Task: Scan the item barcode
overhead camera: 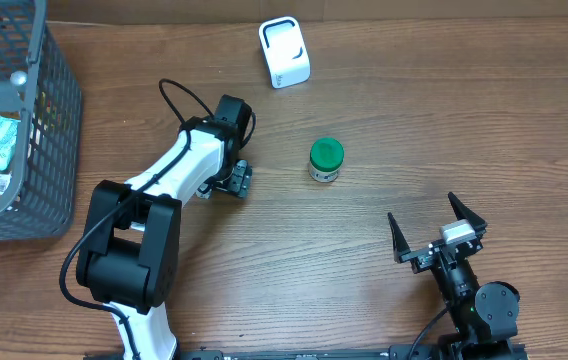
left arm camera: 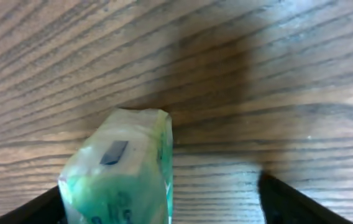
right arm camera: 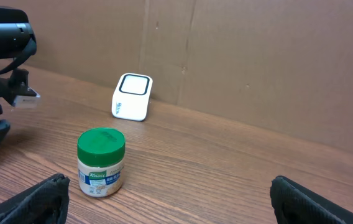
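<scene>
A green and white packet (left arm camera: 117, 177) lies on the wood between the jaws of my left gripper (left arm camera: 164, 211). It rests against the left finger (left arm camera: 27, 214), and a wide gap separates it from the right finger (left arm camera: 301, 202); the gripper is open. From overhead, the left gripper (overhead camera: 235, 180) points down at the table and hides the packet. A jar with a green lid (overhead camera: 326, 160) stands upright at mid table. The white scanner (overhead camera: 284, 52) sits at the back. My right gripper (overhead camera: 426, 218) is open and empty at the front right, with the jar (right arm camera: 101, 162) ahead of it to the left.
A grey wire basket (overhead camera: 49, 130) holding several packets stands at the left edge. A cardboard wall (right arm camera: 257, 68) closes the back of the table behind the scanner (right arm camera: 132, 96). Bare wood lies between the jar and the right gripper (right arm camera: 176, 202).
</scene>
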Robot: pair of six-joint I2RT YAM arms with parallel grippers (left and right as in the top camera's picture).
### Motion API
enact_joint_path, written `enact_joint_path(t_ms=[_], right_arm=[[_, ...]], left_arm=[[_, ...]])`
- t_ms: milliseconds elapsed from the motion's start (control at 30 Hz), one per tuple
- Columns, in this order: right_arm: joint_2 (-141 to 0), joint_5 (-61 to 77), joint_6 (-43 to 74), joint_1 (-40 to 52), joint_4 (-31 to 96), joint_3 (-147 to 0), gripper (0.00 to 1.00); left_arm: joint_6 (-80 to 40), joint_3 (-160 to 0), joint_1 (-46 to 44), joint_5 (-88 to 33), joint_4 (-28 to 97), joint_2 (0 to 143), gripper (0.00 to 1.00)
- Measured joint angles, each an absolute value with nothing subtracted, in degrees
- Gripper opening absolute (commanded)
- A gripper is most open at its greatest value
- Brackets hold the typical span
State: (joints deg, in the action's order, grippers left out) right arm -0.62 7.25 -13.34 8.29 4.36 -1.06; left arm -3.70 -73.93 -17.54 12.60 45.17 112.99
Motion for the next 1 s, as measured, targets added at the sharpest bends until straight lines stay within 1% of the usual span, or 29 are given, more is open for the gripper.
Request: enact_joint_path(t_ms=[133, 200, 233, 300, 367, 433, 700, 1000], right_arm=[[-0.6, 7.2, -13.3, 8.3, 4.3, -1.1, 1.00], [-0.6, 7.2, -13.3, 8.3, 4.4, -1.1, 1.00], [-0.6, 7.2, -13.4, 8.3, 4.4, -1.1, 1.00], [-0.6, 7.2, -13.4, 8.3, 4.4, -1.1, 1.00], [-0.6, 7.2, -13.3, 8.3, 4.3, -1.1, 1.00], [-0.6, 7.2, -13.3, 8.3, 4.4, -1.1, 1.00], [-0.6, 7.2, -13.3, 8.3, 4.3, -1.1, 1.00], [-0.6, 7.2, -13.3, 8.3, 4.4, -1.1, 1.00]], left_arm=[[-4.7, -73.4, -16.3, 12.6, 44.6, 113.0, 0.19], [-5.7, -73.3, -16.0, 12.6, 44.3, 113.0, 0.06], [-6.2, -73.3, -15.8, 12.6, 44.2, 113.0, 0.04], [-7.6, -73.3, -15.6, 12.6, 43.9, 112.9, 0.05], [-8.9, -73.3, -15.6, 12.5, 43.6, 112.9, 0.13], [-9.8, -73.3, -15.6, 11.6, 43.2, 112.9, 0.14], [-13.7, -73.3, -15.3, 3.5, 41.8, 112.7, 0.14], [-20.7, -73.3, -16.8, -1.6, 40.6, 112.7, 0.12]])
